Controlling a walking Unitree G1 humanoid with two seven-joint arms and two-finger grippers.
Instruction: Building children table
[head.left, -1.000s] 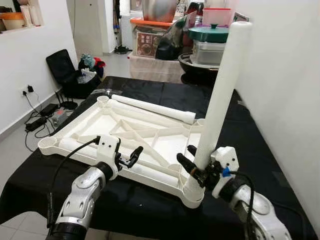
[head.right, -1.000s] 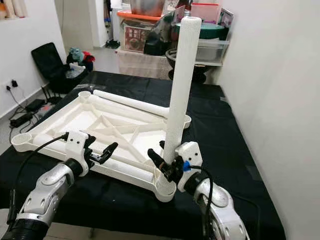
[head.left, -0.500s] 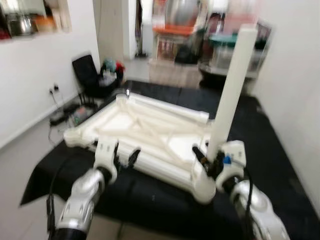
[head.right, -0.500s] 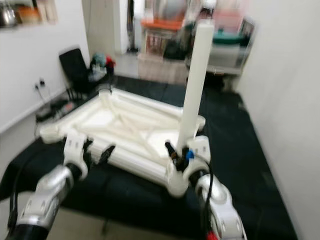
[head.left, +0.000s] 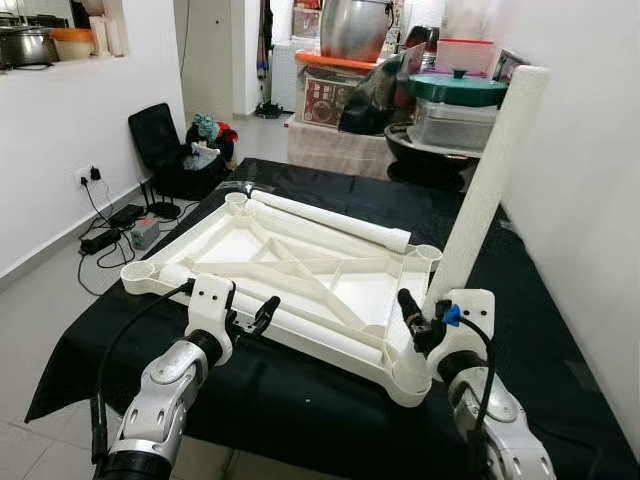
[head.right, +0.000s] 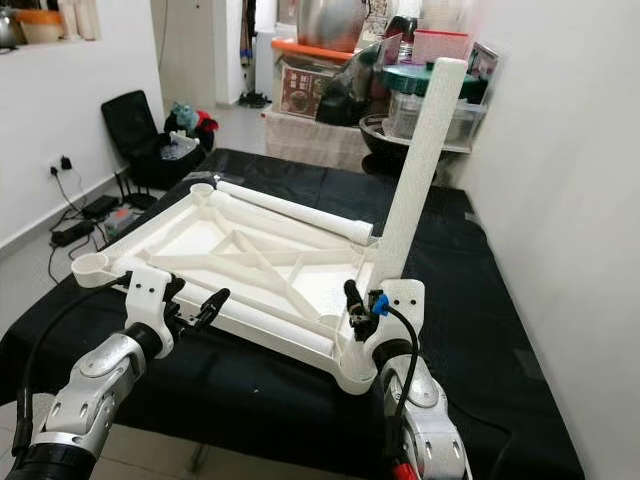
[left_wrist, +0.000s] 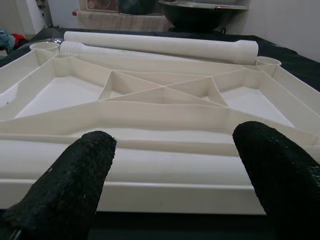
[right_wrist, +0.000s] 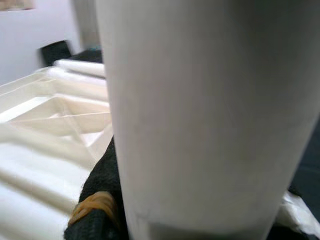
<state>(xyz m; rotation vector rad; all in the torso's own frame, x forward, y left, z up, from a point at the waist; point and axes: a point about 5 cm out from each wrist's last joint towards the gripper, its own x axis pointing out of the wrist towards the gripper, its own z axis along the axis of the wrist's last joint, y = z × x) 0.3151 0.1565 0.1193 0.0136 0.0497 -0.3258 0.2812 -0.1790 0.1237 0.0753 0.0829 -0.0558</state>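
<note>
While right pincer (head.left: 418, 322) clamps the upright leg (head.left: 483, 186) in the near corner socket | left pincer (head.left: 252, 320) gapes wide | spare leg (head.left: 268, 322) lies crosswise at its 12 o'clock

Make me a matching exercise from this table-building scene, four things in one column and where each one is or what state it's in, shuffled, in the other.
Things:
1. upright white leg
2. loose white leg
3. left gripper
4. black chair

Places or states:
A. on the floor beyond the table's far left corner
B. open, at the near edge of the upside-down tabletop
C. lying along the tabletop's far edge
D. standing in the near right corner socket, gripped by the right gripper

Pairs: 1-D, 2-C, 3-B, 4-A
</note>
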